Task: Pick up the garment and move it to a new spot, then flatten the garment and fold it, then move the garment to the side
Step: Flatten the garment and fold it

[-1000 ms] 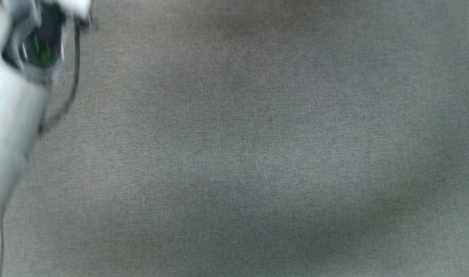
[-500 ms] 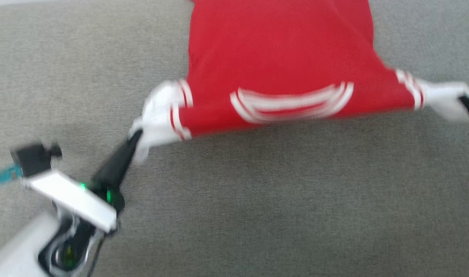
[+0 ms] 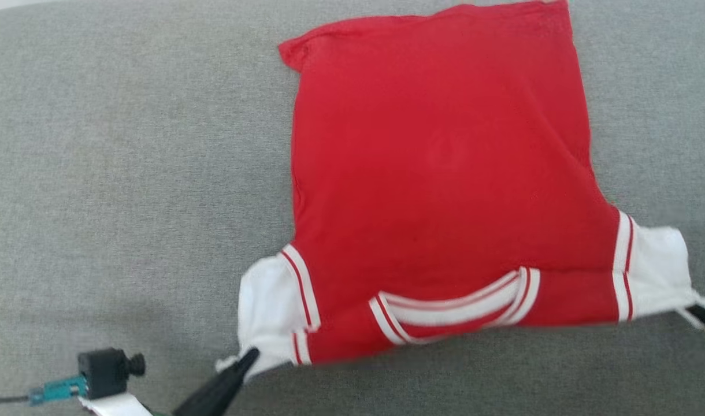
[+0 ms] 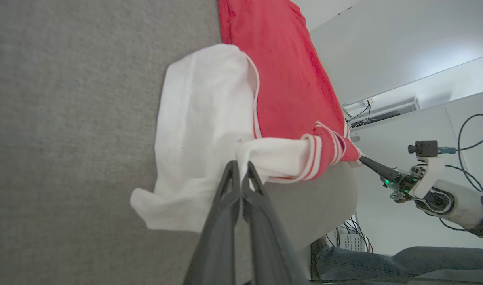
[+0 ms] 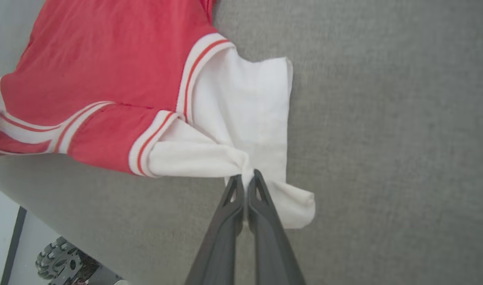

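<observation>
- Head view: red garment [image 3: 439, 173] spread on grey woven surface [image 3: 127, 173], hem far, collar [image 3: 453, 312] near, plain red side up.
- Body roughly square, smooth knit, faint creases; far left hem corner curled over.
- Collar: curved ribbed band, white with thin red stripes; same striped trim at each shoulder seam.
- Left sleeve [image 3: 268, 312]: white, short, bunched to a point at left gripper [image 3: 249, 353].
- Left gripper: dark tapered fingers pressed together, pinching sleeve cloth; same grip seen in left wrist view.
- Right sleeve [image 3: 653, 271]: white, drawn taut toward right gripper [image 3: 698, 310].
- Right gripper: fingers closed tight on gathered sleeve edge; loose white flap beside tips in right wrist view.
- Near edge lifted slightly between both grips, shadow beneath.
- Small black boxy camera [image 3: 107, 372] on white bracket near left gripper.
</observation>
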Robot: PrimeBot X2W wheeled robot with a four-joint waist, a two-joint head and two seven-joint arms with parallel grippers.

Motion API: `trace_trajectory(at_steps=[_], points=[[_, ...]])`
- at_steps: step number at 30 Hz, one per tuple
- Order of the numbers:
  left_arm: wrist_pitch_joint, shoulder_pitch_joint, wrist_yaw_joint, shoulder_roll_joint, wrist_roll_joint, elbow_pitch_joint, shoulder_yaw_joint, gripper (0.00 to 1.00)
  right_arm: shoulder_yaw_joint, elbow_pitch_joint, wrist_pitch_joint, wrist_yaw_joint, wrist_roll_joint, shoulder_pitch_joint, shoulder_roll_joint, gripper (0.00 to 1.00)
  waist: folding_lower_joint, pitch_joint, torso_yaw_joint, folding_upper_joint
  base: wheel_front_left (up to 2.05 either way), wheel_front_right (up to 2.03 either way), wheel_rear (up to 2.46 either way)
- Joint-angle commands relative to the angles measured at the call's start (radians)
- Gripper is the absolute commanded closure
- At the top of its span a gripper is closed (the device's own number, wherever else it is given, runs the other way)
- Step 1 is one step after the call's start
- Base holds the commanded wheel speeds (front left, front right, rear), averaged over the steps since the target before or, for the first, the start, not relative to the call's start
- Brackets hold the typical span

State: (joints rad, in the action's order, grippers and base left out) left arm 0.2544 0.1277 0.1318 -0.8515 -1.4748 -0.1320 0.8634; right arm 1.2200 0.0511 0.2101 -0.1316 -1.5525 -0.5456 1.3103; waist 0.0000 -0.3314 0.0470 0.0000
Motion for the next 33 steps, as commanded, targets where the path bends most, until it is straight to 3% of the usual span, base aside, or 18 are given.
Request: trace_trajectory(at_steps=[1,8,21,22,23,24,27,33], points=[[-0.001,-0.015,-0.003,-0.001,0.0,-0.005,0.006,1.0,0.005,-0.021,0.003,0.002,-0.018,0.027,0.02,1.0,0.0,-0.001,0.003,0.0,0.0,0.0,0.0],[-0.003,-0.005,-0.003,0.028,-0.01,0.03,0.015,1.0,0.016,-0.059,0.021,0.001,-0.043,0.077,0.054,1.0,0.0,-0.002,0.005,0.0,0.0,0.0,0.0],[-0.036,0.081,-0.003,0.151,-0.021,0.158,0.066,1.0,0.034,0.137,-0.07,0.001,0.011,0.029,-0.181,1.0,0.0,-0.005,-0.021,0.0,0.0,0.0,0.0],[-0.036,0.084,-0.003,0.152,-0.02,0.162,0.068,1.0,0.032,0.147,-0.066,0.002,0.017,0.027,-0.19,0.86,0.0,-0.007,-0.022,0.0,0.0,0.0,0.0],[-0.034,0.087,-0.003,0.152,-0.019,0.165,0.069,1.0,0.029,0.156,-0.062,0.002,0.018,0.022,-0.196,0.51,0.0,-0.008,-0.024,0.0,0.0,0.0,0.0],[-0.033,0.089,-0.003,0.151,-0.017,0.166,0.07,1.0,0.027,0.159,-0.063,0.003,0.023,0.016,-0.198,0.04,0.0,-0.009,-0.026,0.0,0.0,0.0,0.0],[-0.03,0.094,-0.003,0.147,-0.012,0.162,0.076,1.0,0.011,0.139,-0.064,0.004,0.026,0.0,-0.167,0.0,0.0,-0.011,-0.026,0.0,0.0,0.0,0.0],[-0.021,0.108,-0.003,0.137,0.029,0.139,0.084,1.0,-0.064,0.013,-0.038,0.001,0.002,-0.05,0.021,0.0,0.0,-0.03,-0.01,0.0,0.0,0.0,0.0]])
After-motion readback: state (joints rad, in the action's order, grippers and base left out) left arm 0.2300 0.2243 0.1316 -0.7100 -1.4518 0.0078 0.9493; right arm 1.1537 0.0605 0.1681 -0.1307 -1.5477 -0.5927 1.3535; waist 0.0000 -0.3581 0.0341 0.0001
